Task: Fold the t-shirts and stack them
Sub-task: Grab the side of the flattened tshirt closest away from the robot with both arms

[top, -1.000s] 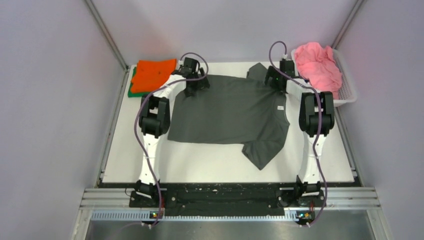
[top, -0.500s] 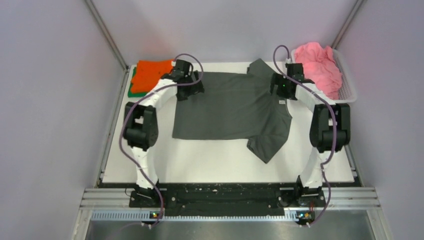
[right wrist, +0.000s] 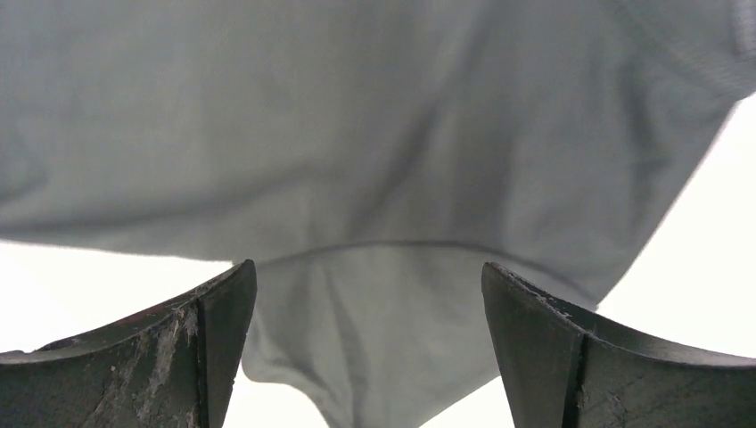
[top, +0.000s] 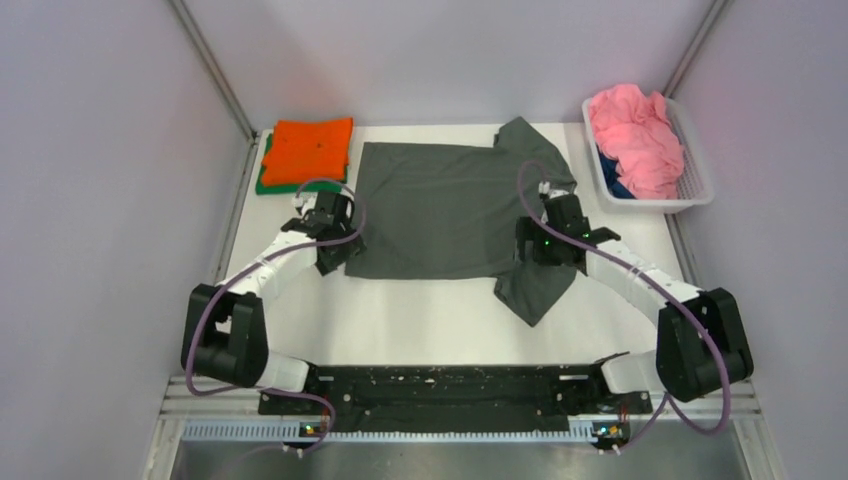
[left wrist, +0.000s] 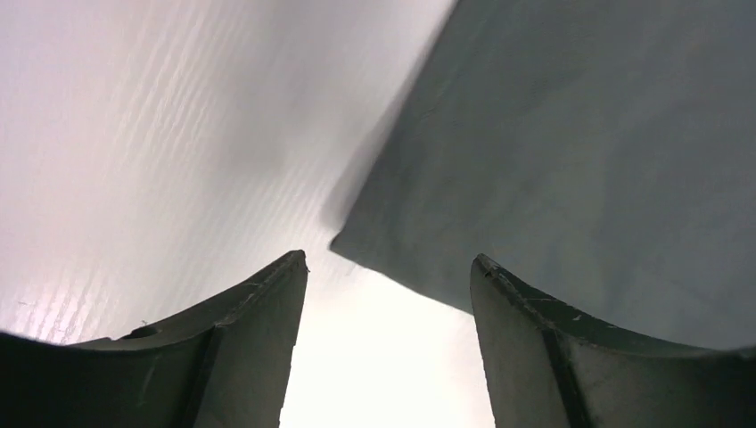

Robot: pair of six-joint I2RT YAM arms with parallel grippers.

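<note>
Top external view: dark grey cloth t-shirt point(top: 440, 205) lies spread flat on the white desk point(top: 420, 320). Left hand point(top: 335, 255), fingers parted and empty, hovers at its near left corner. Right hand point(top: 540, 252), spread wide and empty, hovers over the near sleeve seam.

walls point(top: 100, 200): we saw plain grey panels on three sides
frame posts point(top: 214, 75): we saw metal, both far corners
table point(top: 420, 320): we saw white top
rail point(top: 215, 395): we saw aluminium, near edge
light: was even
</note>
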